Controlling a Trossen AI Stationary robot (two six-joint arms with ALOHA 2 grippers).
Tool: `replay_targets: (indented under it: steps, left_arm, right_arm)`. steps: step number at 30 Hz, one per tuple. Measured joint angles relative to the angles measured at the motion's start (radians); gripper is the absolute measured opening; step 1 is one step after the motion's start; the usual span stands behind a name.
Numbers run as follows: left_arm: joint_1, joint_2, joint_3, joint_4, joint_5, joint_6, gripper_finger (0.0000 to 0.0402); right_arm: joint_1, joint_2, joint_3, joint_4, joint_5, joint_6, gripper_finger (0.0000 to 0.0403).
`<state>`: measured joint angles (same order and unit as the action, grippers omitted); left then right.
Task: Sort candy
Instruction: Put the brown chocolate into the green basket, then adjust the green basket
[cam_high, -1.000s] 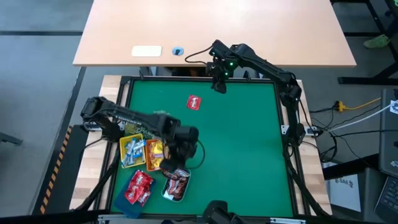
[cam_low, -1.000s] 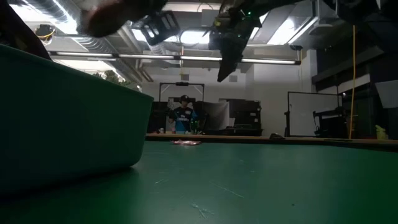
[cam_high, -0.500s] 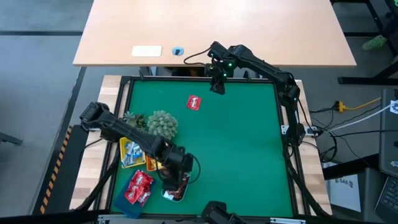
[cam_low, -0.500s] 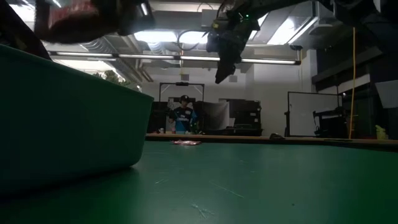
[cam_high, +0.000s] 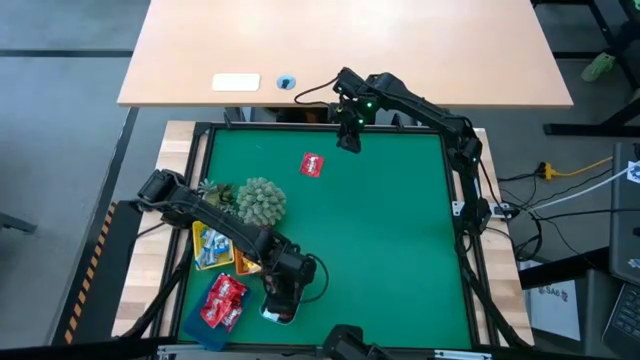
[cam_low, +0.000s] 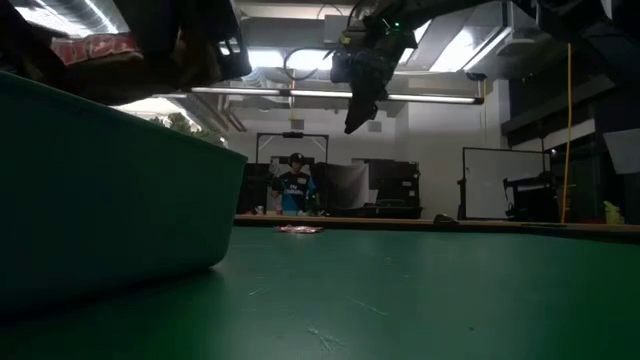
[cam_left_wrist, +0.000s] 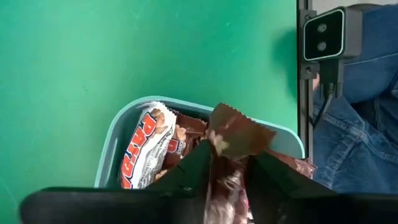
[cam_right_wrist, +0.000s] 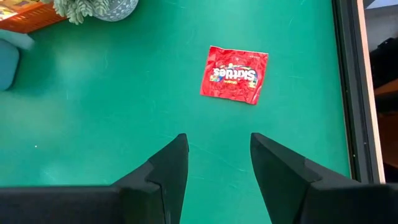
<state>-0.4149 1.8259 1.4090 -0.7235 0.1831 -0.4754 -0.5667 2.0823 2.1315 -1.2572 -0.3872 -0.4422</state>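
Observation:
My left gripper (cam_high: 279, 298) hangs over the teal tray (cam_left_wrist: 127, 127) at the table's near left, shut on a dark brown candy bar (cam_left_wrist: 239, 132). More brown bars (cam_left_wrist: 144, 149) lie in that tray. One red candy packet (cam_high: 313, 165) lies flat on the green mat at the far side. My right gripper (cam_high: 347, 137) stands open in the air beside and above it; in the right wrist view the red packet (cam_right_wrist: 234, 74) lies beyond the fingertips (cam_right_wrist: 214, 146). My left gripper pinches the brown bar between its two fingers (cam_left_wrist: 200, 163), coming from above and pointing steeply down. The bar's crimped end (cam_left_wrist: 239, 127) sticks out past the fingertips toward the tray. The bar hangs above the bars in the tray; whether it touches them I cannot tell.
Left of the teal tray stand a blue tray with red packets (cam_high: 222, 300), an orange tray (cam_high: 246, 262) and a yellow tray with blue-white sweets (cam_high: 209, 244). A spiky plant ball (cam_high: 260, 200) sits behind them. The middle and right of the mat (cam_high: 390, 250) lie bare.
My left gripper has carried the brown bar toward the table's near edge and down, from beside the orange tray to over the teal tray, rolling its wrist on the way. The plant ball, hidden by the arm before, now shows.

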Motion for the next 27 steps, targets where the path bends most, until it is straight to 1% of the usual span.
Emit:
replay_targets:
  steps: [4,6,9,12,16,19,24,27]
  left_arm:
    - [0.0,0.0,0.0,0.0,-0.02,-0.022,0.0118]
    - [0.0,0.0,0.0,0.0,-0.012,-0.017,0.0135]
    - [0.01,0.0,0.0,0.0,-0.008,0.007,0.0149]
    - [0.03,0.0,0.0,0.0,-0.028,0.007,0.015]
    - [0.06,0.0,0.0,-0.004,-0.1,0.014,0.0147]
    - [0.076,0.0,0.0,-0.036,-0.15,0.023,0.0147]
    - [0.068,0.022,0.0,-0.103,-0.158,0.094,0.0147]
    - [0.058,0.047,0.0,-0.115,-0.16,0.122,0.0147]
  right_arm:
    - [0.0,0.0,0.0,0.0,0.001,-0.005,0.0172]
    - [0.0,0.0,0.0,0.0,0.001,-0.006,0.0172]
    - [0.0,0.0,0.0,0.0,0.001,-0.007,0.0172]
    - [0.0,0.0,0.0,0.0,0.001,-0.007,0.0172]
    - [0.0,0.0,0.0,0.0,0.001,-0.007,0.0172]
    - [0.0,0.0,0.0,-0.001,0.001,-0.007,0.0172]
    - [0.0,0.0,0.0,-0.001,0.001,-0.008,0.0172]
    - [0.0,0.0,0.0,-0.001,0.001,-0.008,0.0172]
